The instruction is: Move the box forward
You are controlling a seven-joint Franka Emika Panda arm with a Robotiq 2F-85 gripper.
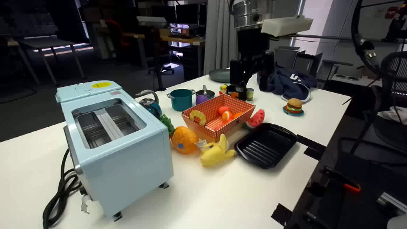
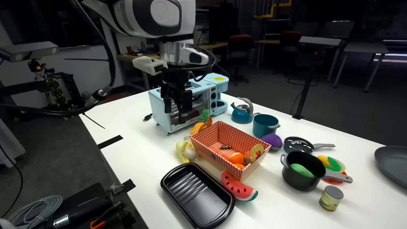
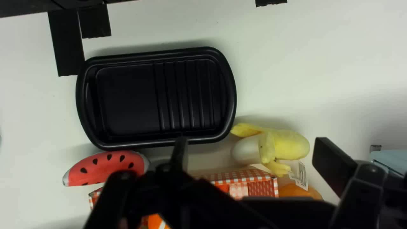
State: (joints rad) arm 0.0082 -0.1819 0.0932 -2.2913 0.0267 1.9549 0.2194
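Note:
The box (image 1: 236,123) is a red-orange checkered open-topped crate in the middle of the white table. It also shows in an exterior view (image 2: 237,136) with orange and red toy fruits inside. In the wrist view the box (image 3: 246,176) is partly hidden behind my gripper. My gripper (image 2: 175,112) hangs above the table and apart from the box. It also shows in an exterior view (image 1: 252,85). In the wrist view my gripper (image 3: 251,143) has its fingers wide apart with nothing held between them. A peeled toy banana (image 3: 287,144) lies on the table below the fingers.
A black grill pan (image 2: 203,197) and a toy watermelon slice (image 2: 237,186) lie beside the box. A light blue toaster (image 1: 127,168), an orange toy fruit (image 1: 184,140), a teal pot (image 2: 265,125), a purple toy (image 2: 272,140) and a black pot (image 2: 302,178) surround it.

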